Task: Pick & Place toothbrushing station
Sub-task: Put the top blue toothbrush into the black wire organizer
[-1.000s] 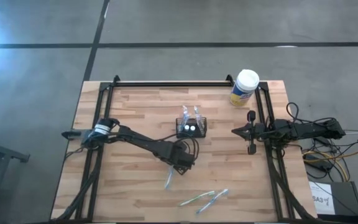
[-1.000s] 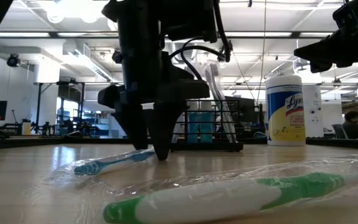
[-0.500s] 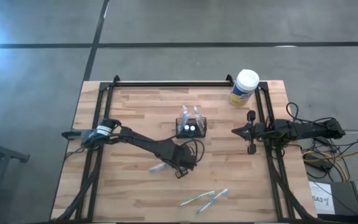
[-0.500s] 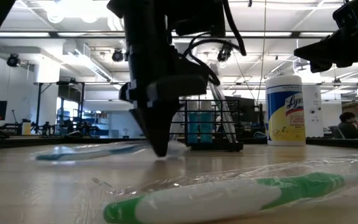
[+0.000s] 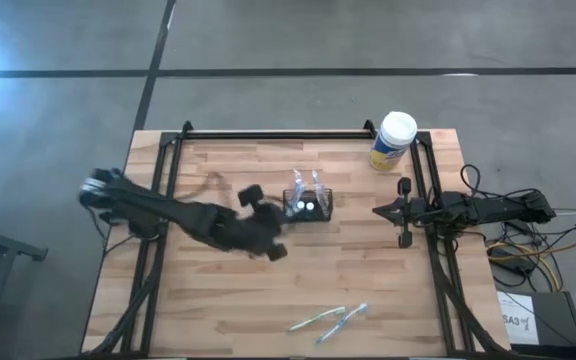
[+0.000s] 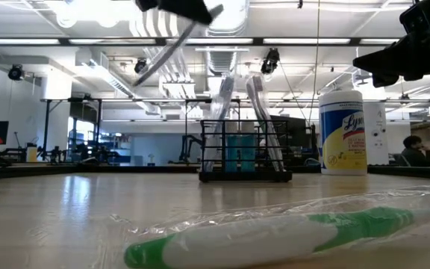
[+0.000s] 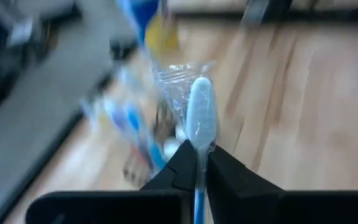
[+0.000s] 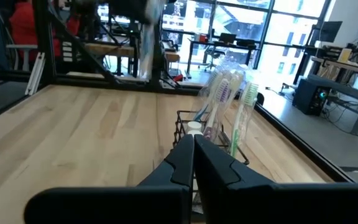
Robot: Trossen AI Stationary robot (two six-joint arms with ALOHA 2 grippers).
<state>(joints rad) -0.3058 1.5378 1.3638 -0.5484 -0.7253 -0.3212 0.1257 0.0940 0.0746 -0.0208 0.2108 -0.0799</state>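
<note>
Overhead, the wooden table fills the middle of the scene, framed by a black rail. The left arm stretches in from the table's left edge toward the centre, blurred. The right arm lies along the right edge, waiting.

The white-capped yellow-labelled canister stands at the far right corner of the table, well apart from the rest.

The toothbrushing station sits near the table's centre, slightly toward the far side: a small black wire holder, upright, with wrapped toothbrushes standing in it, leaning a little. The low view shows 2 of them clearly in the holder.

The left gripper is just beside the station on its left. Its fingers are pinched on a blue toothbrush, still in clear wrap, the bristle end sticking out past the tips. In the low view that brush hangs tilted, high above the table surface.

The right gripper has its fingers pressed together, nothing between them, pointing toward the station.

2 more wrapped toothbrushes lie flat near the front edge: a green toothbrush and a second brush just beside it.
</note>
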